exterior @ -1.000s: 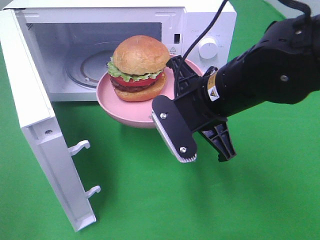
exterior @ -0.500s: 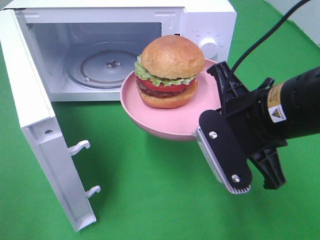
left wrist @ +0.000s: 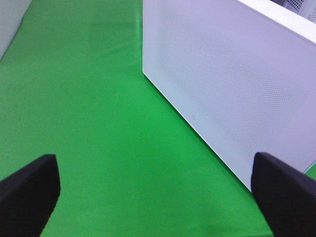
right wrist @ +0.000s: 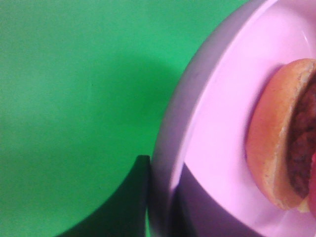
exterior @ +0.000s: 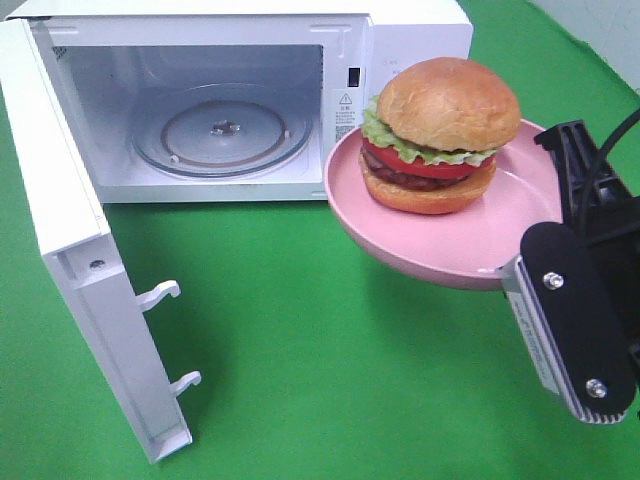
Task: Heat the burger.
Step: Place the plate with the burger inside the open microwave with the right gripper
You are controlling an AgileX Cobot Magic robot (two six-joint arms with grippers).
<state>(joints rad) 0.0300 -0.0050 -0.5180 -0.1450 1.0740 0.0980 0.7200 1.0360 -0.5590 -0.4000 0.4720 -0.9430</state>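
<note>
Covering whole table, green cloth [exterior: 330, 380]; right tool [exterior: 520, 270] clamps pink plate [exterior: 440, 250] rim; left tool [left wrist: 153, 190] wide.

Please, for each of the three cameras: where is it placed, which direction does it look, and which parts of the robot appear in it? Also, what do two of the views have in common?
Exterior high: mounted above, looking down at the open microwave, the burger on the pink plate, and the right gripper.
Left wrist: on the left arm, facing the green cloth and the microwave door; left gripper jaws open.
Right wrist: on the right arm, close on the plate rim; jaws shut on it.
Shared: exterior and right wrist both show burger and plate.
</note>
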